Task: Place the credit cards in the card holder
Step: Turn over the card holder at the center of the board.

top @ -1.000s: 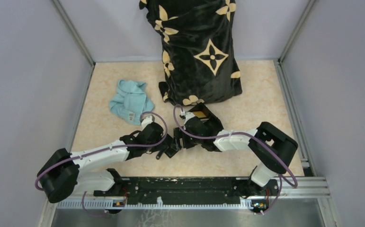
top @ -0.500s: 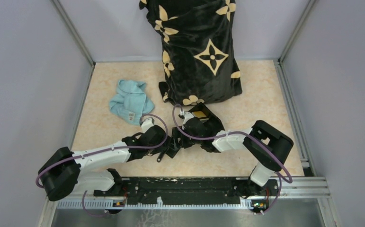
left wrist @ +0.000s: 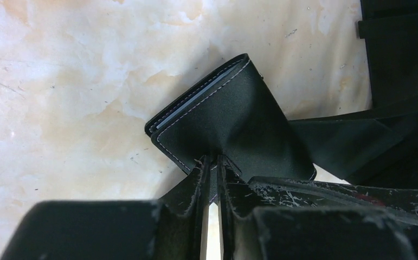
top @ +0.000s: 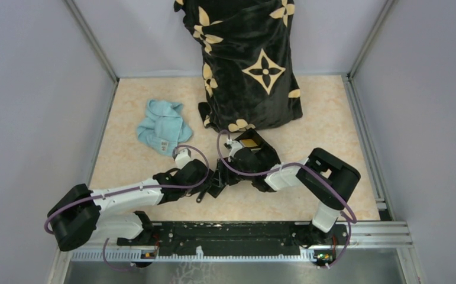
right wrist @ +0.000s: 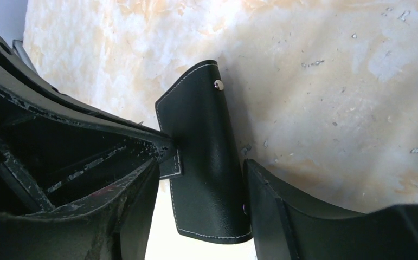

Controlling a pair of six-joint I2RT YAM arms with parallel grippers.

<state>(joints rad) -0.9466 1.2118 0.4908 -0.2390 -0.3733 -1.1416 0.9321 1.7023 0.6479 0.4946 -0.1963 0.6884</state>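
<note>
The card holder (left wrist: 233,119) is a small black stitched wallet held just above the marbled table between both grippers (top: 216,179). My left gripper (left wrist: 213,160) is shut on its near edge, fingers pinched on the leather. A thin pale card edge (left wrist: 190,103) shows in its fold. In the right wrist view the card holder (right wrist: 206,146) hangs upright with a snap stud near its top. My right gripper (right wrist: 204,168) is open around it, one finger against its right side and a gap on the left. An orange-gold credit card (top: 249,142) lies on a black box behind the right wrist.
A crumpled light blue cloth (top: 163,127) lies at the back left. A tall black bag with cream flower patterns (top: 249,65) stands at the back centre. Grey walls close in both sides. The black mounting rail (top: 237,234) runs along the near edge.
The right arm's elbow has shifted left, and its jaws have narrowed around the card holder. The left gripper has moved slightly and keeps its pinch.
</note>
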